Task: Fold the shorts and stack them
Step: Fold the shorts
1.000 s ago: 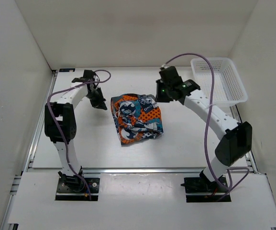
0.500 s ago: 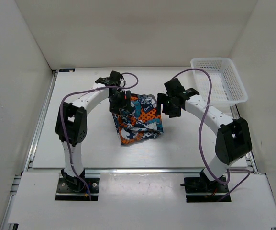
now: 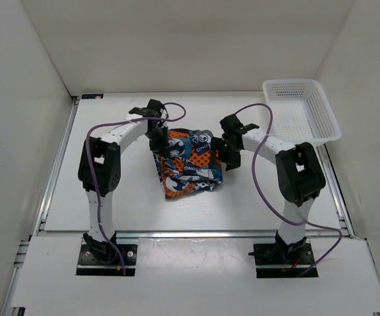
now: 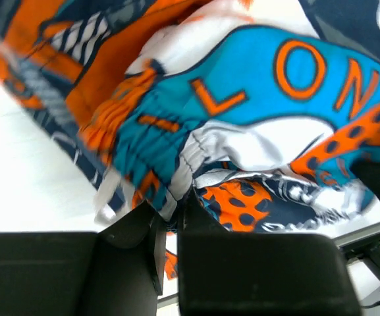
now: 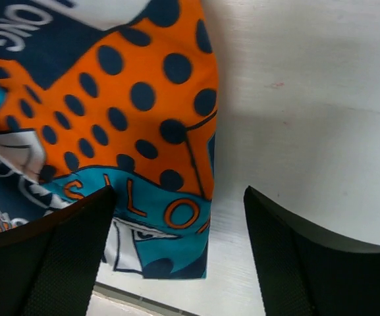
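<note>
Orange-teal cartoon-print shorts (image 3: 190, 168), folded, rumpled

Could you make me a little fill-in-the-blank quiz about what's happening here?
1. The left gripper is pinching the printed ___.
2. Above the orange dotted edge, the right gripper has its jaws ___.
3. The white mesh basket stands at the back on the robot's ___ side.
Missing words: shorts; open; right.

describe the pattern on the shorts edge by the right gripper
Navy dots on orange; the soft printed shorts show it best in right wrist view.
</note>
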Robot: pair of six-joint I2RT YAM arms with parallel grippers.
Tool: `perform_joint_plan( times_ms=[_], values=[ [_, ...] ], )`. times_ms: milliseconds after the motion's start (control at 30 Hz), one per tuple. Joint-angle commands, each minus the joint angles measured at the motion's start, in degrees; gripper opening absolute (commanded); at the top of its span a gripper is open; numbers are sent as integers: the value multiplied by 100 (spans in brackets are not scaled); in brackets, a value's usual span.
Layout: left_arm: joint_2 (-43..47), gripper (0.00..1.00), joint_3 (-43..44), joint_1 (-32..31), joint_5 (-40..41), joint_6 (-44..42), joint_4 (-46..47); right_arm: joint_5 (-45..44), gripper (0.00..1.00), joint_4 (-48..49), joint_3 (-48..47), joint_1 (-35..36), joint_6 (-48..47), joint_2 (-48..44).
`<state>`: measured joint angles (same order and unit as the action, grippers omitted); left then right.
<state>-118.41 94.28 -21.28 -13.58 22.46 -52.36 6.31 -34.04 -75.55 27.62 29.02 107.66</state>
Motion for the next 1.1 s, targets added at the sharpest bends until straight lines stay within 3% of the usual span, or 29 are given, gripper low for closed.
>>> perform_joint_plan(
  times_ms=[0, 33, 133, 167, 233, 433, 467, 600, 633, 700, 733, 800, 900, 1067],
  values=[
    [906, 10, -216, 334, -57, -153, -29, 415, 77, 292, -198, 42, -98, 97],
    [907, 10, -217, 335, -57, -154, -29, 415, 71, 345, -136, 42, -98, 150],
    [838, 10, -349, 457, -57, -154, -29, 547, 40, 398, -83, 156, -98, 290],
    [785, 10, -349, 458, -118, -154, -29, 547, 24, 451, -13, 156, -46, 291],
    [715, 10, -428, 458, -118, -154, -29, 547, 17, 503, -13, 218, -45, 291],
    [863, 44, -490, 633, -109, -207, -98, 478, 25, 504, 49, 332, 69, 2],
    [1003, 62, -429, 634, 12, -207, -221, 416, 28, 504, 49, 332, 69, -130],
    [1486, 78, -305, 870, 189, -207, -468, -102, 63, 337, 49, 332, 121, -631],
    [1592, 78, -244, 923, 189, -207, -468, -234, 69, 285, 49, 332, 122, -728],
    [1751, 68, -243, 924, 242, -207, -468, -506, 71, 144, -4, 332, 122, -1018],
    [1812, 41, -304, 924, 190, -207, -346, -742, 71, 91, -4, 332, 122, -1184],
    [1612, 14, -305, 871, -99, -207, -276, -894, 69, 12, -4, 332, 122, -1352],
    [1051, 10, 37, 695, -153, -154, -213, -1069, 59, -120, 75, 332, 122, -1747],
    [13, 10, 731, 616, 408, 127, -134, -1482, 60, -533, 461, 332, 183, -2494]
  ],
)
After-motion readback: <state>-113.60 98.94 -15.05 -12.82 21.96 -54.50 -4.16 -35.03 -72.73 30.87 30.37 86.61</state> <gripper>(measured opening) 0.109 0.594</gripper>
